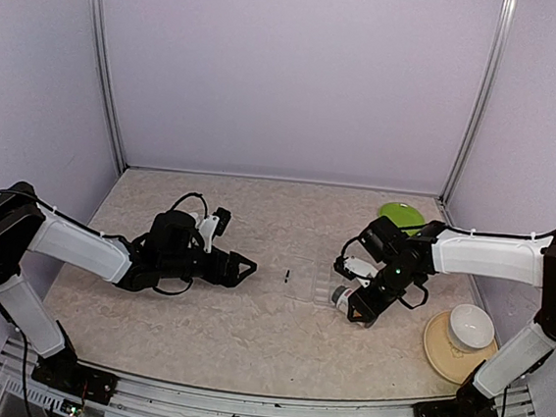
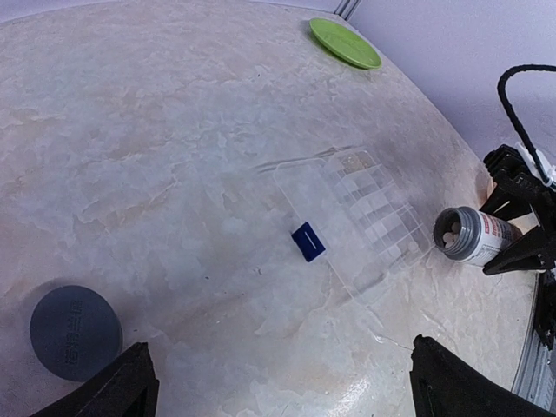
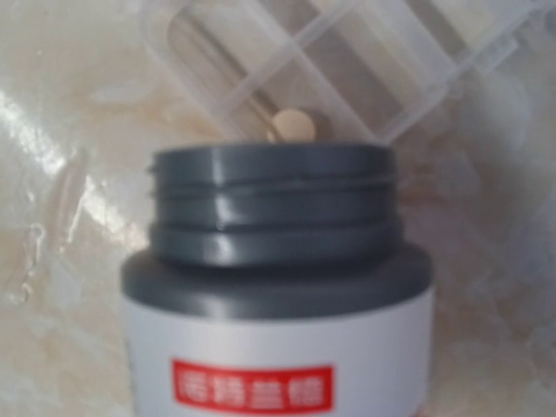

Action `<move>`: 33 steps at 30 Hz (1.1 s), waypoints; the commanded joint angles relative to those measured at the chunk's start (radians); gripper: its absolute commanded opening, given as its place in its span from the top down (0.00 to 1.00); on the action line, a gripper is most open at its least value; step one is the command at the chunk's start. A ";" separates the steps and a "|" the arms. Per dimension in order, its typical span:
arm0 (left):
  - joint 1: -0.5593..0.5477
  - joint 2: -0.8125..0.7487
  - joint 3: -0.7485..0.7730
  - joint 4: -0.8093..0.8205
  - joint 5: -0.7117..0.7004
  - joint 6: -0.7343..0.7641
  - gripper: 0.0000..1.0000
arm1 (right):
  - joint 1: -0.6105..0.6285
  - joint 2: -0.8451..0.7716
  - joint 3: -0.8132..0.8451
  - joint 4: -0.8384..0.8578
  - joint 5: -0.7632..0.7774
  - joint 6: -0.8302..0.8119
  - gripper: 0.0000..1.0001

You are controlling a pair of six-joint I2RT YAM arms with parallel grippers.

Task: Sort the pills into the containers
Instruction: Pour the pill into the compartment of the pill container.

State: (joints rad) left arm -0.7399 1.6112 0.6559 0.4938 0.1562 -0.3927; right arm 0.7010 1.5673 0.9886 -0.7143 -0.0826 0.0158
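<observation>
Your right gripper point(image 1: 358, 303) is closed around a white bottle point(image 3: 278, 287) with a grey threaded neck. It holds the bottle tipped over, with the uncapped mouth facing the clear pill box point(image 1: 310, 287). In the right wrist view the box sits along the upper edge of the frame, directly beyond the bottle's mouth. One round tan pill point(image 3: 291, 127) lies in the compartment just above the neck. You cannot tell whether the bottle's rim touches the box. The left wrist view shows pale pieces inside the bottle's mouth, right of centre.

Your left gripper point(image 2: 282, 369) is spread wide and holds nothing. Its fingers point(image 2: 122, 387) show only in the two lower corners of that view. The pill box lies above and between them, apart from both, and in the top view it is to the right of the gripper.

A dark blue piece point(image 2: 307, 241) rests on the box's flat clear panel, left of the compartments. A grey cap point(image 2: 76, 332) lies on the table point(image 1: 197, 329) at lower left, near the left-hand finger.
</observation>
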 commanded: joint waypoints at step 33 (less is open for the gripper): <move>0.008 -0.011 -0.007 0.017 0.013 0.002 0.01 | -0.011 0.101 0.141 -0.163 -0.006 0.012 0.85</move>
State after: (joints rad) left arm -0.7380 1.6112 0.6559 0.4938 0.1570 -0.3927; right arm 0.6991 1.6505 1.0958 -0.8425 -0.0898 0.0196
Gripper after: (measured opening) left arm 0.987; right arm 0.513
